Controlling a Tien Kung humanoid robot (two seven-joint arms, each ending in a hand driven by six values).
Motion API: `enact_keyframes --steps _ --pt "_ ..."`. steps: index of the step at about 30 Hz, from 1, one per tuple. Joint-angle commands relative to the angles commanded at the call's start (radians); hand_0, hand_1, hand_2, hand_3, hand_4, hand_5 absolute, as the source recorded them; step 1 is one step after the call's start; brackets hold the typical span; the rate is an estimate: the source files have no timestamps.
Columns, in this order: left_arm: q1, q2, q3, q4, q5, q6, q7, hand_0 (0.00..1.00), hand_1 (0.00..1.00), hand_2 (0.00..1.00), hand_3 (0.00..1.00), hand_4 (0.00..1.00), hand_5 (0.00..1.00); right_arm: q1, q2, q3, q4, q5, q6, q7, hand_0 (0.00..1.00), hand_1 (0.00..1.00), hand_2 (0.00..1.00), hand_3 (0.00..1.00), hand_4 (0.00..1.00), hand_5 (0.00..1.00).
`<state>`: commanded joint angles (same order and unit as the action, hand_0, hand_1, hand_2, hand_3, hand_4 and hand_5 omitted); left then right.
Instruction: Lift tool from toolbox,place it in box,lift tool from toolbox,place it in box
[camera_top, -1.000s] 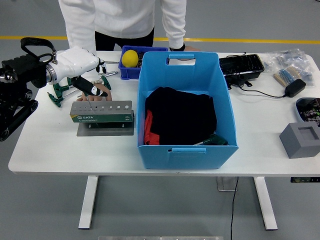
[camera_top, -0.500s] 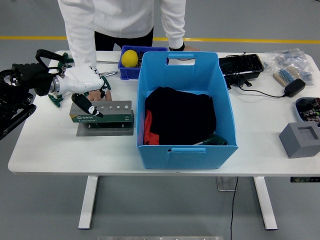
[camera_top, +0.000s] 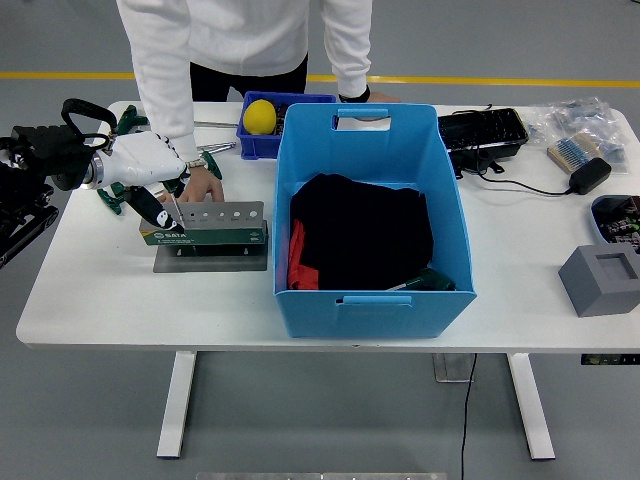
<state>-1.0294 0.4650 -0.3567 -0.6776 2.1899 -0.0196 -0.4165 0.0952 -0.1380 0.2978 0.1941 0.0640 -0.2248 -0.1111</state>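
The toolbox is a grey tool rack with a row of holes and a green label, on the table's left. My left hand, white with dark fingers, is at the rack's left end. Its fingers are curled round a dark-handled tool with a thin metal shaft, held at the rack's top edge. The big blue box stands at the middle and holds black cloth, something red and a green tool. A person's hand rests on the table just behind the rack. My right arm is out of view.
A small blue bin with a yellow ball is behind the rack. Green clamps lie at the far left. A black tray, a cabled adapter and a grey foam block are on the right.
My left hand has come down from behind the rack to its left end and shifted a little left. The person's hand stays behind the rack.
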Motion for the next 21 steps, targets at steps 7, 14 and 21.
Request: enact_keyframes --steps 7,14,21 --pt "0.003 -0.004 0.011 0.002 -0.003 -0.005 0.000 0.823 0.686 0.611 0.489 0.950 0.796 -0.005 0.000 0.003 0.000 -0.006 0.000 -0.002 0.674 0.650 0.739 0.618 0.845 0.725" --pt "-0.003 -0.011 0.023 0.008 0.010 -0.008 0.006 0.814 0.650 0.559 0.435 0.949 0.802 -0.008 0.000 0.007 0.000 -0.013 0.000 -0.003 0.672 0.649 0.738 0.618 0.845 0.725" --pt "-0.006 -0.016 0.033 0.010 0.010 0.011 0.004 0.779 0.443 0.319 0.267 0.952 0.819 -0.009 0.000 0.008 0.000 -0.016 -0.001 -0.004 0.671 0.649 0.738 0.618 0.845 0.724"
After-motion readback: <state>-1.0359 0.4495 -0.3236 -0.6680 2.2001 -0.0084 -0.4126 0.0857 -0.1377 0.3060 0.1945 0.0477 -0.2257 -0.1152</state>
